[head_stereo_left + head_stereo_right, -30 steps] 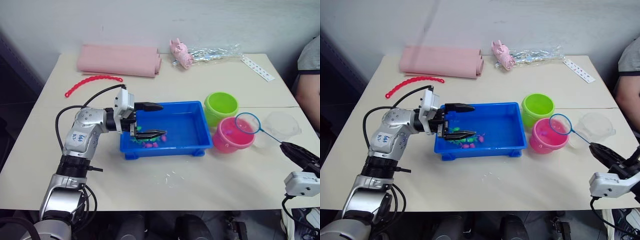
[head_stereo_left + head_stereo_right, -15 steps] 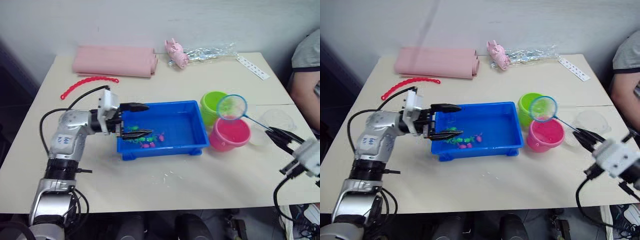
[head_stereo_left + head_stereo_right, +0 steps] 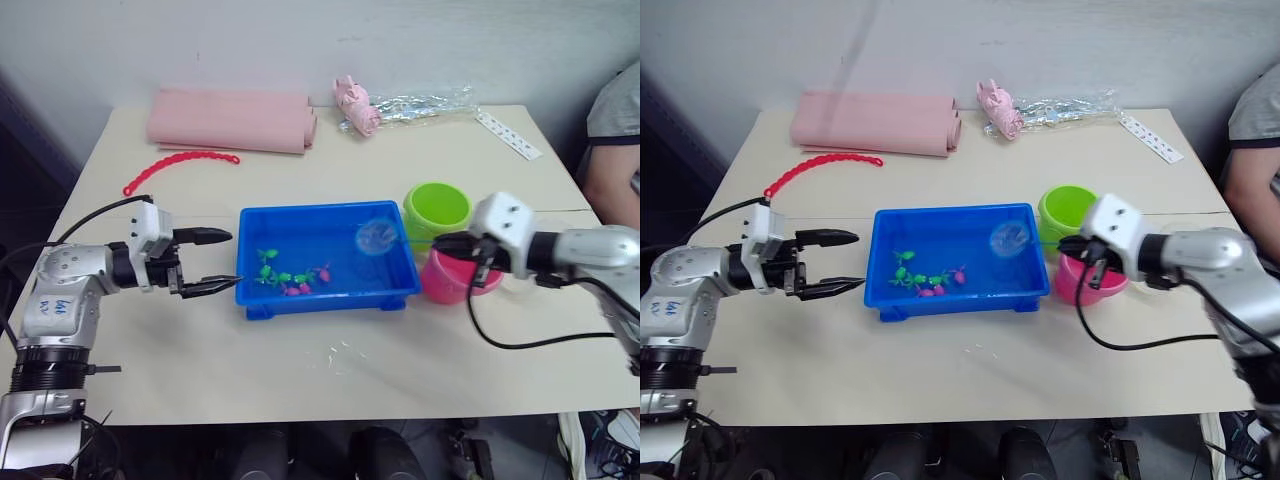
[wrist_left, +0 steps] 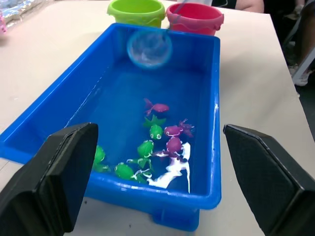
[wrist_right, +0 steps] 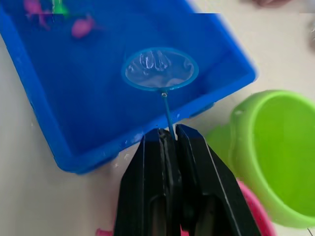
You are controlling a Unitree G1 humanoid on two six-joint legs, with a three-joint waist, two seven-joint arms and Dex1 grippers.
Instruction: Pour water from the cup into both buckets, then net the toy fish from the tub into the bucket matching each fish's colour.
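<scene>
A plain test room or lab set-up rather than a home: a bare cream rectangular tabletop point(image 3: 300, 370) stands against a blank pale wall point(image 3: 300, 40). Behind the shallow bright blue plastic tub point(image 3: 325, 258) on that table lie props: a folded pink cloth point(image 3: 232, 118), a red beaded curved strip point(image 3: 180, 165) and a crinkled clear plastic bag point(image 3: 420, 103). A seated person's arm point(image 3: 612, 160) shows well right of the tub.

We see a bright blue tub point(image 3: 325, 215) with green and pink fish point(image 4: 156, 130) inside. The net point(image 5: 159, 68) has a blue rim and pale mesh. One bucket point(image 3: 438, 207) is lime green, the other bucket point(image 3: 441, 283) pink. The worktop point(image 3: 330, 365) is beige.
</scene>
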